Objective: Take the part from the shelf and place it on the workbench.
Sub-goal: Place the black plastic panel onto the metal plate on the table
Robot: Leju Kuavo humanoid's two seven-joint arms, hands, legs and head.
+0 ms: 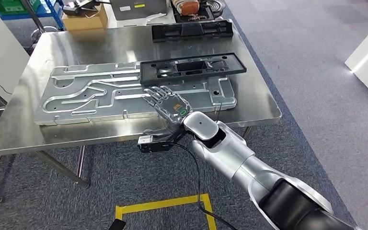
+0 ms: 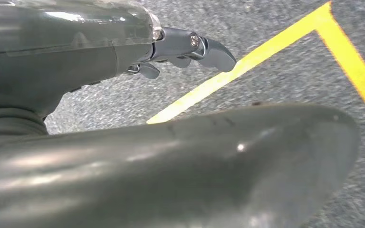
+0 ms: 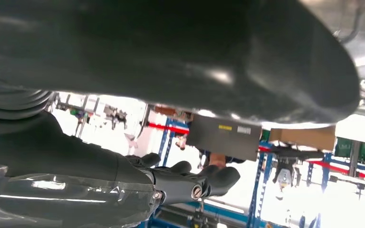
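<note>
The right hand (image 1: 168,106) hovers over the metal plate (image 1: 100,93), fingers (image 1: 157,96) spread flat, holding nothing.

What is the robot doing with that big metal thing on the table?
The robot is reaching its right hand out flat, fingers spread, over the near edge of a big grooved metal plate lying on the shiny workbench. A black frame part rests on the plate just beyond the hand, which holds nothing. Another black part lies farther back. Its left hand hangs down over the grey carpet by a yellow floor line, holding nothing.
</note>
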